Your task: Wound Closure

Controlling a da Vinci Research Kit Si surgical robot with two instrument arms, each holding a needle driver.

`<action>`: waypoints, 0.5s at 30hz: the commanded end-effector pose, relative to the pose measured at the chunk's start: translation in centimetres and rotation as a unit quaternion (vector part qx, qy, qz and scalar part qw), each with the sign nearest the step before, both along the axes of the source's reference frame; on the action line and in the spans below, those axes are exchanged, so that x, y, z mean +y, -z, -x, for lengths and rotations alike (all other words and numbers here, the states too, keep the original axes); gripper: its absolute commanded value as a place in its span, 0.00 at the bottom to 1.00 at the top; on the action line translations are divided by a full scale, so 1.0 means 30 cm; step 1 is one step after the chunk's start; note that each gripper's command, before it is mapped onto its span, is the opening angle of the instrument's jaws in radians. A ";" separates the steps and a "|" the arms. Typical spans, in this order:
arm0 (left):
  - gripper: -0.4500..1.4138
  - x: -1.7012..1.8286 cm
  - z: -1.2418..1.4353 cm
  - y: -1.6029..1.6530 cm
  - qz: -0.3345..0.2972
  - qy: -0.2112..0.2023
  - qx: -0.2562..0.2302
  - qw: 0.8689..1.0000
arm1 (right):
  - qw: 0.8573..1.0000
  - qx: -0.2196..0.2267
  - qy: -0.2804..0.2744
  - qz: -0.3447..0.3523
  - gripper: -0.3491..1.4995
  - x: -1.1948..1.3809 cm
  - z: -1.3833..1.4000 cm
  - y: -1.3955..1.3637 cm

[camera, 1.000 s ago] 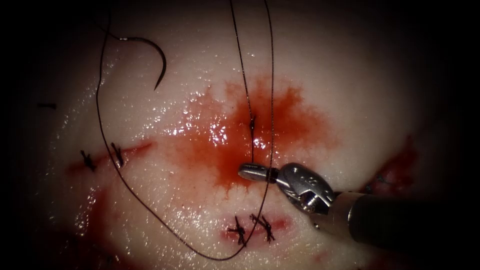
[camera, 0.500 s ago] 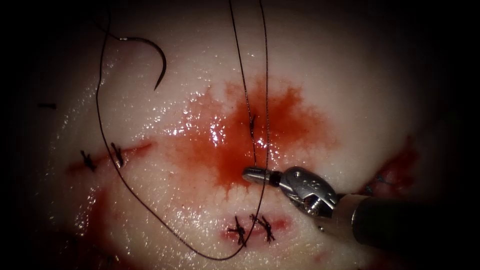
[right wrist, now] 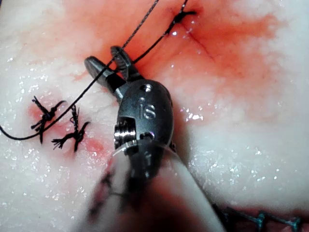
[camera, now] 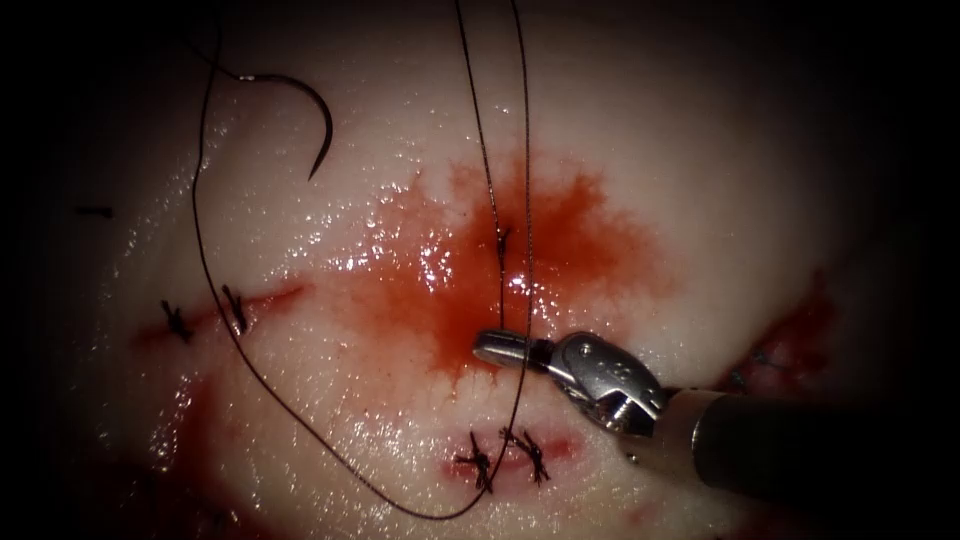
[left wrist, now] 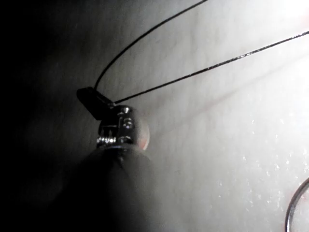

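Note:
The curved needle (camera: pixel 318 115) lies free on the tissue (camera: pixel 700 180), far up on the left of the cut, held by neither tool. Its thread (camera: pixel 527 200) loops down, round the front and up past a knot (camera: pixel 503 238) in the red fluid (camera: pixel 440 290). My right tool (camera: pixel 490 347) sits just below that knot. In the right wrist view its jaws (right wrist: pixel 107 60) stand open with the thread (right wrist: pixel 140 24) running between them, near the knot (right wrist: pixel 181 15). My left tool (left wrist: pixel 89 96) is shut on the thread (left wrist: pixel 193 75), and two strands lead away from its tip.
Tied stitches with short cut ends sit on an older cut at the left (camera: pixel 232 308) and on another at the front (camera: pixel 500 455). More stitches show by the right tool's shaft (camera: pixel 770 360). A loose thread scrap (camera: pixel 95 211) lies far left.
The right tool's jaws have parted around the thread, and its tip has shifted slightly left. The long strand has drifted a little left. The needle has not moved.

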State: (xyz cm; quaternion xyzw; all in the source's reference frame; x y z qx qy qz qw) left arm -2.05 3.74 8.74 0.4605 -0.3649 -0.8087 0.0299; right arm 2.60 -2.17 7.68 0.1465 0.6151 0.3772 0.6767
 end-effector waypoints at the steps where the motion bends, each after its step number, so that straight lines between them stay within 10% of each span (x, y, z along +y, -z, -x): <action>1: 0.00 0.000 0.0024 0.001 -0.010 -0.018 -0.021 1.000 | 1.000 0.007 0.002 -0.001 0.70 -0.0005 -0.0021 0.0002; 15: 0.00 -0.034 0.0098 0.044 -0.072 -0.128 -0.202 0.968 | 1.000 -0.003 -0.002 -0.015 0.75 0.0046 0.0150 0.0108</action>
